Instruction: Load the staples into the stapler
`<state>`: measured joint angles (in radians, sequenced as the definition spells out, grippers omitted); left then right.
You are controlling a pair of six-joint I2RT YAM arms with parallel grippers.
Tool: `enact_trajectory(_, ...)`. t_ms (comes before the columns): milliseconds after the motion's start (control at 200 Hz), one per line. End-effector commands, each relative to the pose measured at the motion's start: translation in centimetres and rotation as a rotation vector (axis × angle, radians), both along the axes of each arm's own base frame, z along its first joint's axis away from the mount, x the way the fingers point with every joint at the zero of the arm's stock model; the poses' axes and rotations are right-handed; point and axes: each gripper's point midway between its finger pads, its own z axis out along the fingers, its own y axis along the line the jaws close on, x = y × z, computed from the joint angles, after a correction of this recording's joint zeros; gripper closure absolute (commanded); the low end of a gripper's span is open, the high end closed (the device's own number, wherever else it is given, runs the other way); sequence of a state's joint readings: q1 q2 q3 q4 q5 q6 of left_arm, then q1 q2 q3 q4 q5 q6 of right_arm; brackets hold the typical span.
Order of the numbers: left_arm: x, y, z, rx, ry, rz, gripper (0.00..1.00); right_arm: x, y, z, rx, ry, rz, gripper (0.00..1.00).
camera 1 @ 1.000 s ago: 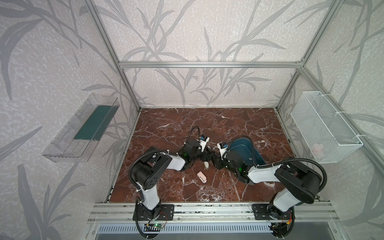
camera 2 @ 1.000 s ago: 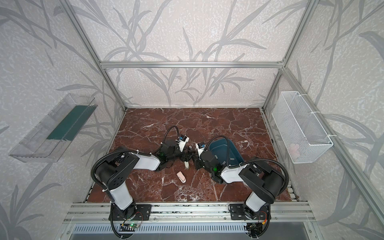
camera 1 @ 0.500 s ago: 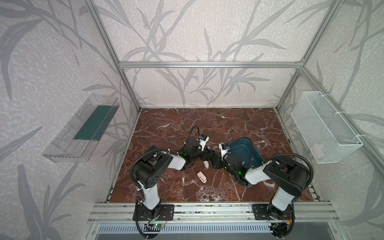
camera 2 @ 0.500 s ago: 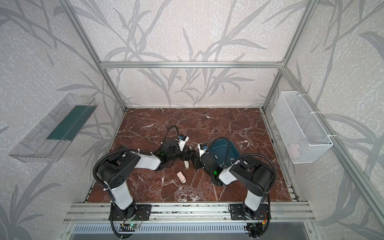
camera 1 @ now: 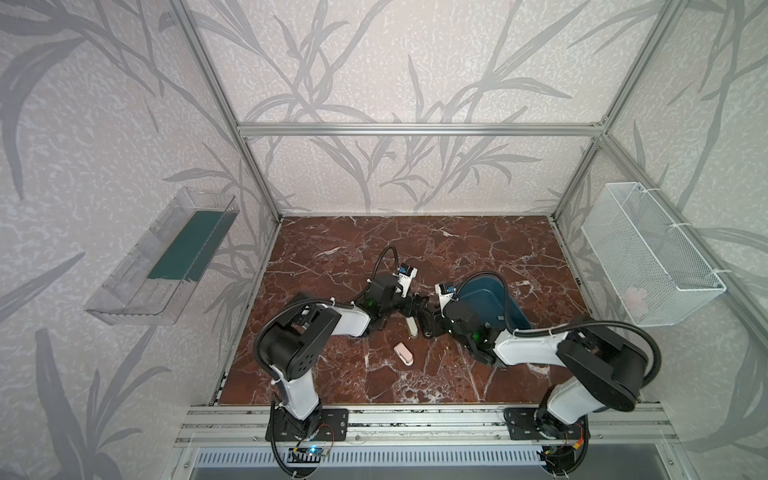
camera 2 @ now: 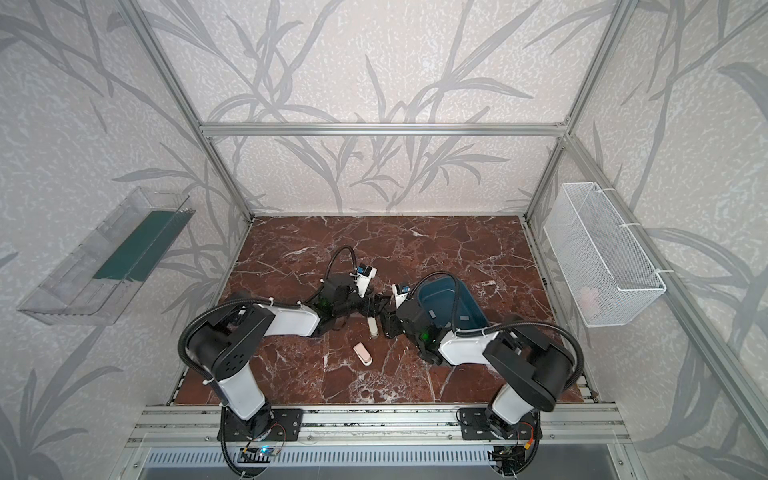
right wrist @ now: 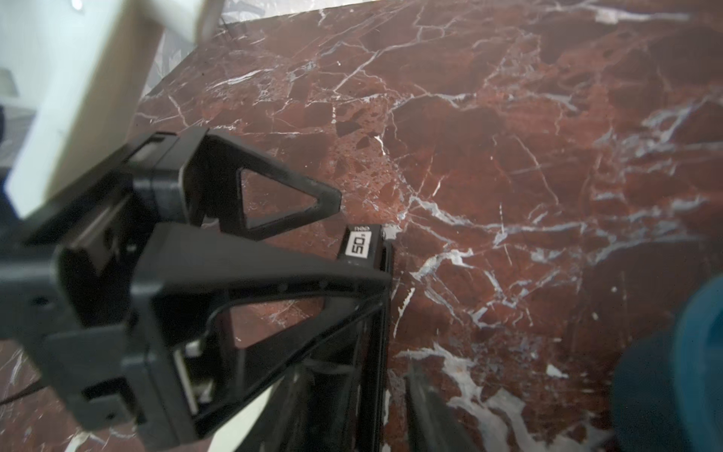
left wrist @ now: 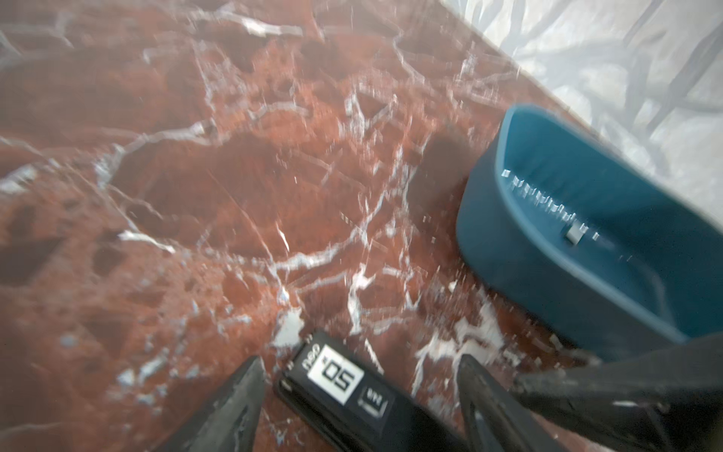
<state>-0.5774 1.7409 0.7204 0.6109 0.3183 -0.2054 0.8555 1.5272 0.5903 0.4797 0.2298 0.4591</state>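
Observation:
The black stapler with a white "50" label lies on the marble between the fingers of my left gripper. Marble shows on both sides of it, so the jaws stand open around it. In the right wrist view the stapler's end pokes out between the left gripper's fingers. My right gripper stands at the stapler's long edge, with one blurred finger apart from it. Small grey staples lie inside the blue bin, also in a top view. Both grippers meet mid-table.
A small pink-and-white object lies on the marble in front of the grippers. A pale piece sits right beside the stapler. A white wire basket hangs on the right wall and a clear shelf on the left wall.
My right arm's elbow swung inward and back out while its gripper stayed at the stapler. The right jaws have parted. My left arm has barely moved.

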Motion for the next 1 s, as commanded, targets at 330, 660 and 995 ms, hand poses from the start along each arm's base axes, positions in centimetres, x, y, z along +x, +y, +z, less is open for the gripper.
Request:
enact_trajectory(330,1.0,16.8,13.4,0.234,-0.219,0.599,0.0,5.4,-24.6,5.4,-0.26,0.002,-0.573,0.37)
enact_trajectory(660,-6.3,30.0,7.1,0.454,-0.371,1.009,0.0,7.0,-29.5,3.4,-0.43,-0.312,-0.638,0.01)
enact_trajectory(995,-0.6,29.4,4.1,0.345,-0.293,0.876,0.0,10.0,-26.9,1.0,-0.345,-0.274,-0.505,0.01)
